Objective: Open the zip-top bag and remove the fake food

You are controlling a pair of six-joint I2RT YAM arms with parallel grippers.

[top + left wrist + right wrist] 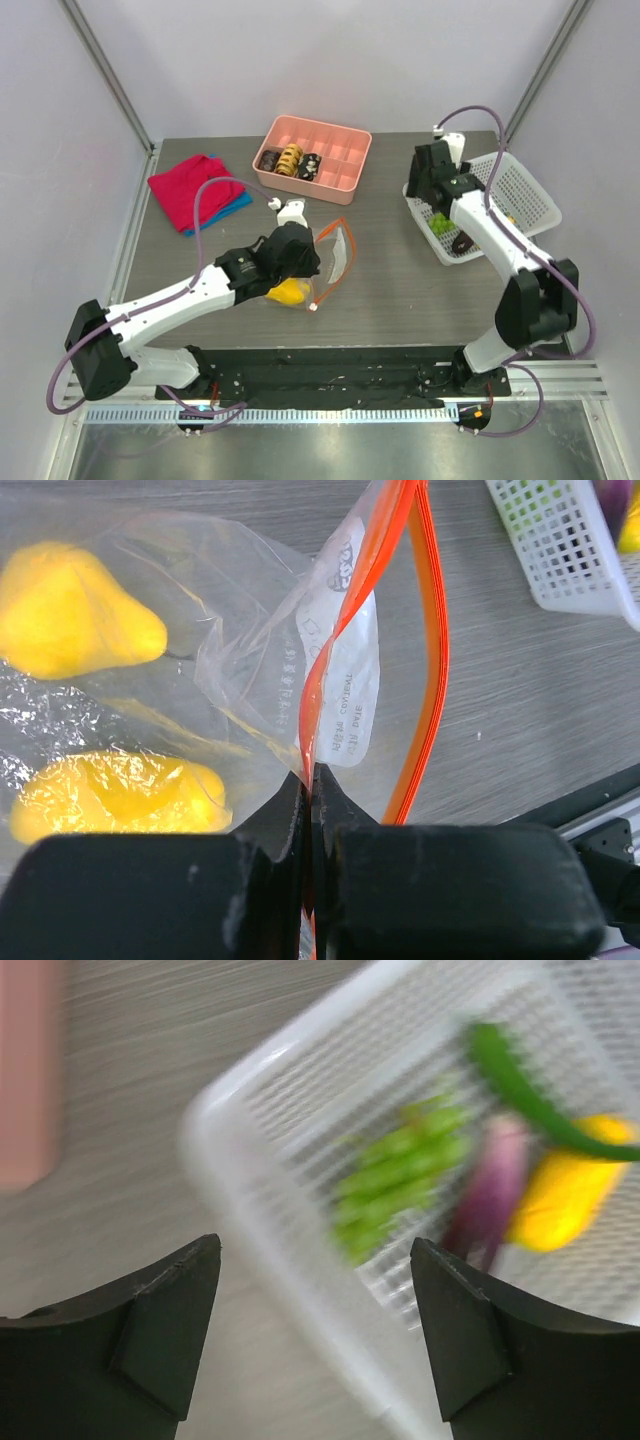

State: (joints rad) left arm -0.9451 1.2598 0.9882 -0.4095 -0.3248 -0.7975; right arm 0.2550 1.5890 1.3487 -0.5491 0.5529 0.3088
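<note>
The zip-top bag (338,252) lies at the table's middle, its mouth open, the two orange-red zipper lips (430,630) spread apart. My left gripper (300,255) is shut on one zipper lip (312,775). Two yellow pieces of fake food (75,610) (120,795) are inside the bag; they also show in the top view (290,292). My right gripper (425,188) is open and empty (315,1260) over the far-left corner of the white basket (250,1210). In the basket lie green grapes (400,1175), a purple eggplant (490,1200), a yellow piece (565,1190) and a green long vegetable (520,1085).
A pink compartment tray (345,150) with dark and yellow-black patterned rolls stands at the back middle. A red folded cloth (195,190) lies at the back left. The white basket (525,185) stands at the right, partly over the table's edge.
</note>
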